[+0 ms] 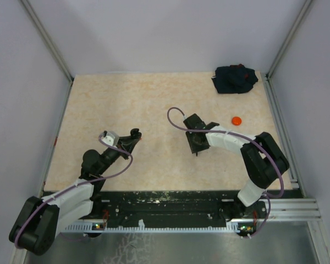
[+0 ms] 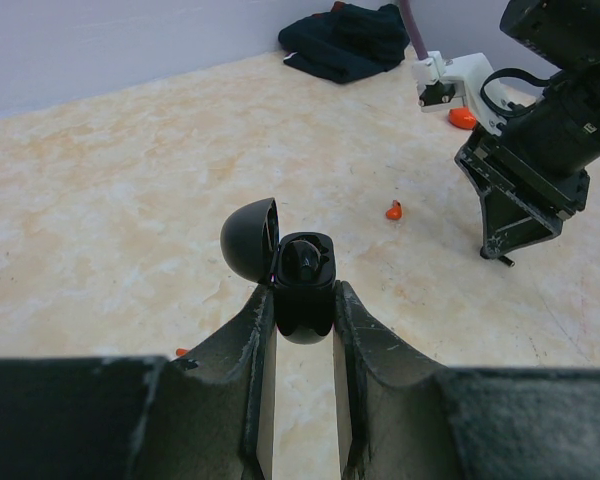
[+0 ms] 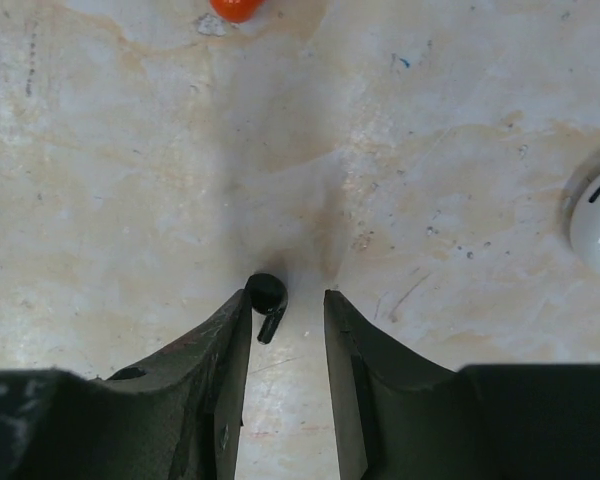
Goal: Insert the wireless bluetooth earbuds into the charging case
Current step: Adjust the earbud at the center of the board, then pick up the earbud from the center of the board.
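My left gripper (image 2: 302,290) is shut on the black charging case (image 2: 304,310), holding it by its sides above the table. The case's lid (image 2: 250,238) hangs open to the left, and a black earbud (image 2: 306,260) sits inside. In the top view the left gripper (image 1: 134,134) is left of centre and the right gripper (image 1: 197,148) points down at the table's middle. My right gripper (image 3: 288,300) is open just above the table. A second black earbud (image 3: 267,298) lies on the surface against the left fingertip, with a gap to the right finger. A small red earbud (image 2: 394,210) lies between the arms.
A dark cloth bundle (image 1: 235,79) lies at the far right corner. An orange-red puck (image 1: 236,120) sits beyond the right arm. A white round object (image 3: 598,215) shows at the right edge of the right wrist view, and a red-orange thing (image 3: 236,8) at its top edge.
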